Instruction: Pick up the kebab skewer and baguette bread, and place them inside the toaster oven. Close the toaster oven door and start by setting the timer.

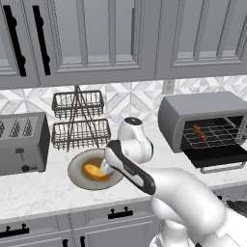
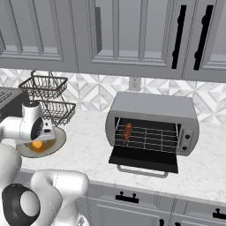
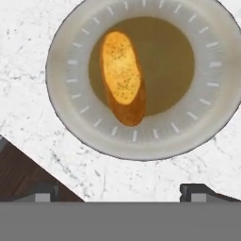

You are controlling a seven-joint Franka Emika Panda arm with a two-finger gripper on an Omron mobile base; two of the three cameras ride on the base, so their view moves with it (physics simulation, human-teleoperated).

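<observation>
The baguette bread (image 3: 121, 75) lies on a round beige plate (image 3: 66, 61), left of its centre. My gripper (image 3: 120, 193) hovers open straight above the plate, with nothing between its fingertips (image 3: 197, 190). From the left base view the hand covers part of the baguette bread (image 1: 94, 172). The toaster oven (image 1: 193, 113) stands to the right with its door (image 1: 217, 155) folded down flat. The kebab skewer (image 1: 200, 132) rests on the wire rack inside, also seen as the kebab skewer (image 2: 127, 130) from the right, on the rack's left side.
A grey four-slot toaster (image 1: 21, 142) stands left of the plate. A two-tier wire basket rack (image 1: 79, 120) is right behind it. The counter's front edge (image 3: 47, 174) runs close beside the plate. Bare marble counter (image 1: 159, 161) separates plate and oven.
</observation>
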